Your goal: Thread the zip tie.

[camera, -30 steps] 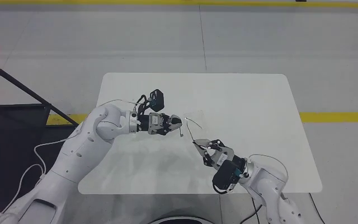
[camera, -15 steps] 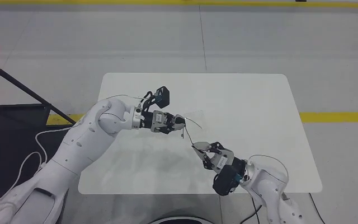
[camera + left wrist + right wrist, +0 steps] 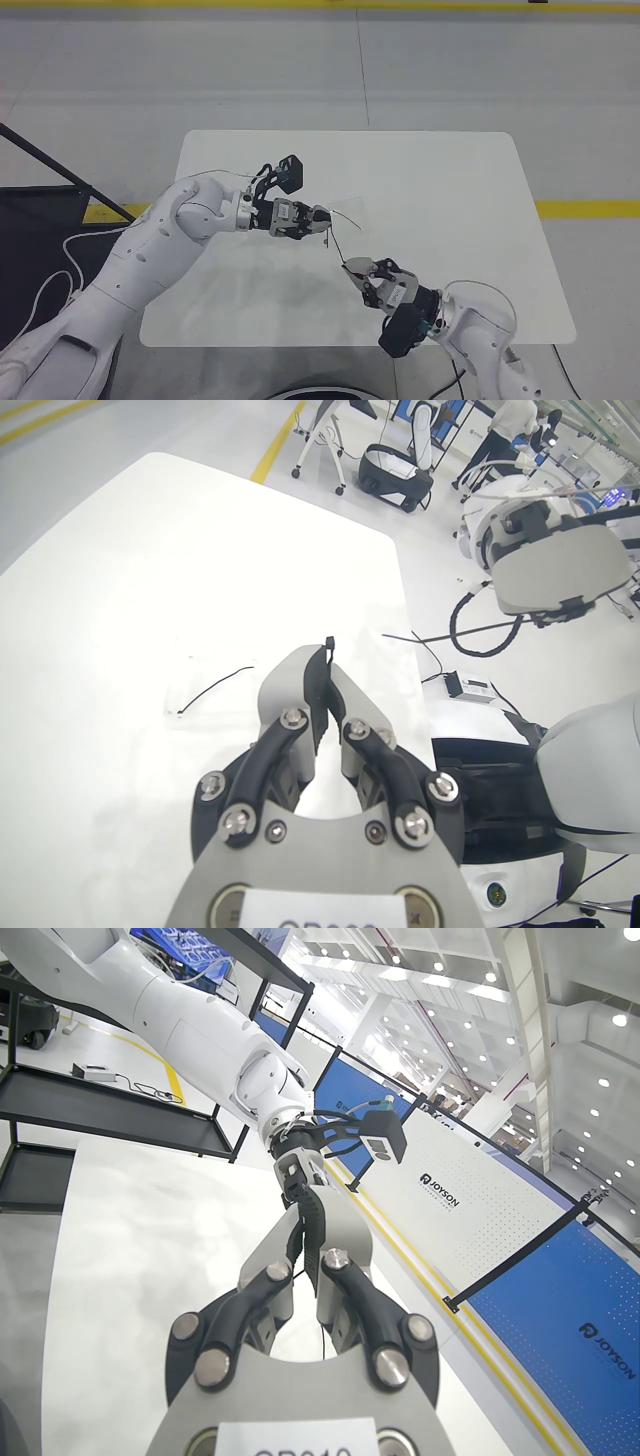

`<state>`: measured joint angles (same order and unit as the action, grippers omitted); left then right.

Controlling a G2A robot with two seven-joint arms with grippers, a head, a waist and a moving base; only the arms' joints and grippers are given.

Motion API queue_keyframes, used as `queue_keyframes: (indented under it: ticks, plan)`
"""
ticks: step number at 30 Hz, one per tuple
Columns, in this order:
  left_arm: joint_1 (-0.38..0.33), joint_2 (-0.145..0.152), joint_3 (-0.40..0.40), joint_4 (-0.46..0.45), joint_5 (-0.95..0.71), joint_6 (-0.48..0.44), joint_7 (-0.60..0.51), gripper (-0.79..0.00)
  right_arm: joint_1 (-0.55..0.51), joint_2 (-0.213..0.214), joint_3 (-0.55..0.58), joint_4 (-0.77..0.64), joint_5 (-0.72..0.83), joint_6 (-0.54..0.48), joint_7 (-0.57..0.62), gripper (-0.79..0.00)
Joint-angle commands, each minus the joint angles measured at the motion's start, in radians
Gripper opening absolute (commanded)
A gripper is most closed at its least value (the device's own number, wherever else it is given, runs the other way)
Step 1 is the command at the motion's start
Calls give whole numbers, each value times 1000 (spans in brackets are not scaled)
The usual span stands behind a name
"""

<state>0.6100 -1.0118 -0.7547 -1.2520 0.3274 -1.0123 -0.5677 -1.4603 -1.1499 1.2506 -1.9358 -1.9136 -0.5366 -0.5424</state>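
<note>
Right end effector (image 3: 352,268): nearest, pinching fully closed on the tail of the zip tie (image 3: 335,246).
Zip tie: stretching between both end effectors, over the surface (image 3: 450,180).
Left end effector (image 3: 326,660): farther left, clamping closed on the tie's head.
Spare tie (image 3: 216,688): lying farther out.
Risk: the thin tail may be flexing or slipping, so it could miss the head's slot.

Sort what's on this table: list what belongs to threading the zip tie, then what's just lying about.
In the job: thin black plastic zip tie, held between the left gripper and right gripper.
Lying about: second thin black zip tie, loose on the white table.
</note>
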Motion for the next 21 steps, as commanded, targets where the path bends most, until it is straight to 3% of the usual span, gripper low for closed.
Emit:
queue_keyframes:
  ticks: [1,21]
  plan:
    - [0,0,0,0,0,0,0,-785,5,0,-10,1,-3,8,9,-785]
    - [0,0,0,0,0,0,0,-785,28,5,-30,17,34,32,42,-785]
